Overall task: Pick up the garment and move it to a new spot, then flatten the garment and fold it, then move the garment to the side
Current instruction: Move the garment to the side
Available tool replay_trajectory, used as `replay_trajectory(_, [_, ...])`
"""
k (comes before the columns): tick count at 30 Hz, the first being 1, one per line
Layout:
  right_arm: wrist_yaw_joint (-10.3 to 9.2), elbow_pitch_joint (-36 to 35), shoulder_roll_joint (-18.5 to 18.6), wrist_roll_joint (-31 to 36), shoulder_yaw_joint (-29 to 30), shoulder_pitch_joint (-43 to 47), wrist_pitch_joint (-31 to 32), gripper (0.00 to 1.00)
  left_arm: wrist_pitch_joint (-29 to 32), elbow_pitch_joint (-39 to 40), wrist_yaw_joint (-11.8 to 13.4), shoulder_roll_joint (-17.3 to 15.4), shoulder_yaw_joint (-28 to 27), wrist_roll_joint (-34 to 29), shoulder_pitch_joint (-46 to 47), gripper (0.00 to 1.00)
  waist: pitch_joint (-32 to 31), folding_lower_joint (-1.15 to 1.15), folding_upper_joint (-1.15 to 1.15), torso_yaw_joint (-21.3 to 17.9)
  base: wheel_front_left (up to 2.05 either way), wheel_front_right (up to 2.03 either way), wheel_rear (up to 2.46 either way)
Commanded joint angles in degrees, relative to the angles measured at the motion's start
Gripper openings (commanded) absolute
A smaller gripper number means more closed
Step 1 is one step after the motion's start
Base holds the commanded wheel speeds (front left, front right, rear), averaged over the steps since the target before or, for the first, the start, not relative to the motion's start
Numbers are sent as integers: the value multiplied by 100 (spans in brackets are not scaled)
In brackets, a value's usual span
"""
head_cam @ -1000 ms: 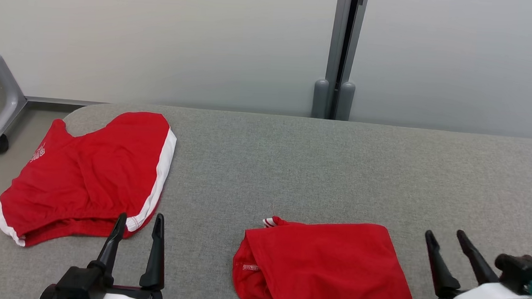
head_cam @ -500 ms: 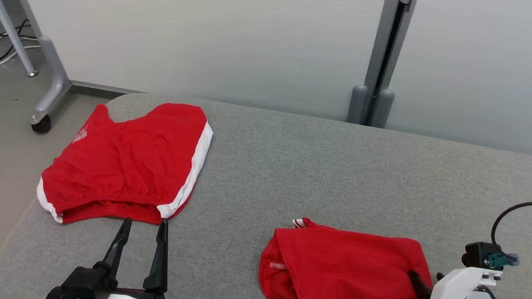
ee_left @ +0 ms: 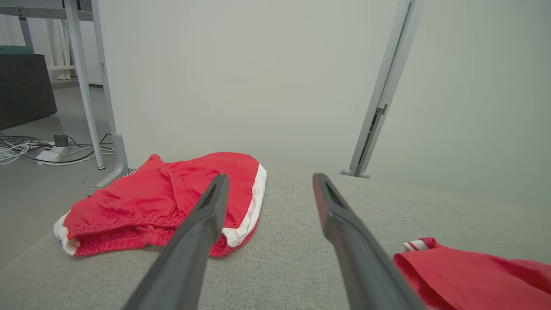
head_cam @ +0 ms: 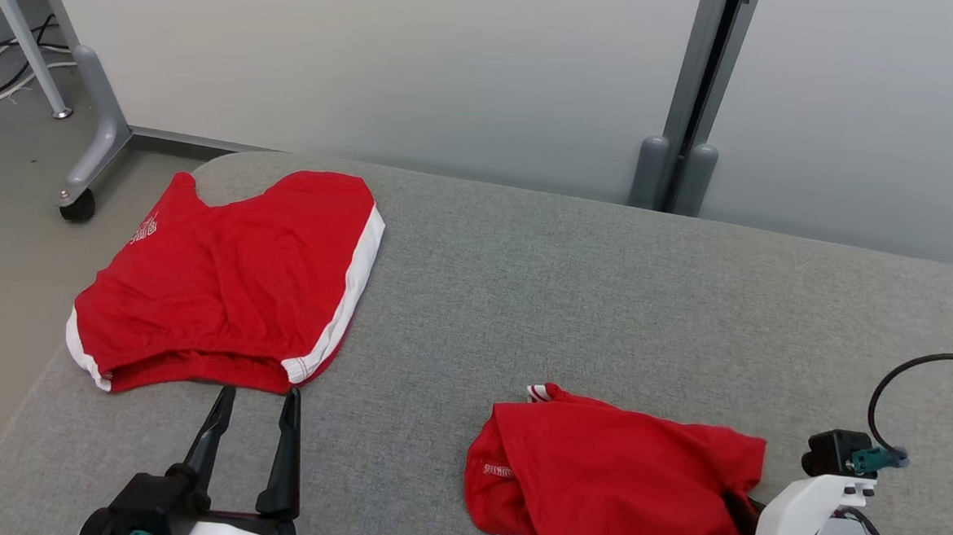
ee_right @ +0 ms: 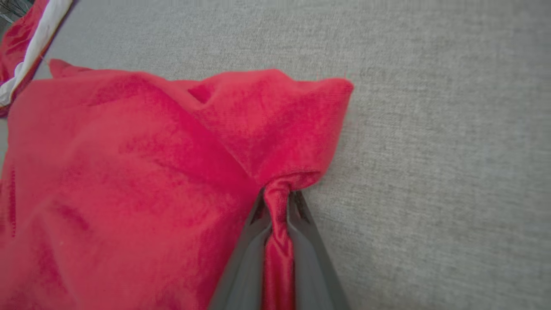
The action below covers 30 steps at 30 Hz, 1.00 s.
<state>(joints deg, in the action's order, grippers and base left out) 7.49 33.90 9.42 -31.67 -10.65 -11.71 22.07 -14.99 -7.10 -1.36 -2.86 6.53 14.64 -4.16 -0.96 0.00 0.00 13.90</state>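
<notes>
A crumpled red garment [head_cam: 612,487] lies near the front of the grey table, right of centre, and spreads over the left half of the right wrist view [ee_right: 129,181]. My right gripper [ee_right: 277,202] is shut on a pinch of cloth at its right edge; in the head view its fingers are hidden behind the cloth and the white wrist [head_cam: 798,521]. My left gripper [head_cam: 256,401] stands open at the lower left with nothing between its fingers [ee_left: 206,215], just in front of a second red garment.
A second pair of red shorts with white trim [head_cam: 231,279] lies flat at the table's back left corner, also in the left wrist view [ee_left: 163,198]. A wheeled metal leg [head_cam: 91,149] stands on the floor at left. A grey post [head_cam: 687,148] rises behind the table [head_cam: 606,291].
The head camera has shifted, moving the whole scene. My right gripper went from open beside the garment to shut on its right edge, which now bunches up. The left gripper stays open.
</notes>
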Motion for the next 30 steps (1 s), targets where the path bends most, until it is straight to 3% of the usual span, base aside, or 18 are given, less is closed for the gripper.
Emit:
replay_trajectory(1, [1,-50,49,43,7,38,-82,0,-25,1,12,-13,-19,6,93,100,-11,0,0,-47,0,0,0])
replay_trajectory(11, [1,-660,388,120,-113,-236,-681,0,-24,134,-80,-11,85,38,176,100,-19,0,0,-734,0,0,0])
replay_trajectory(23, [1,-920,792,-23,-477,-846,-833,0,-18,255,-132,-12,548,37,595,100,411,0,0,-2398,0,0,0])
replay_trajectory(30, [1,-900,980,-161,-791,-1344,-1204,0,-17,116,-213,-16,766,-75,1022,100,793,0,0,-3158,0,0,0])
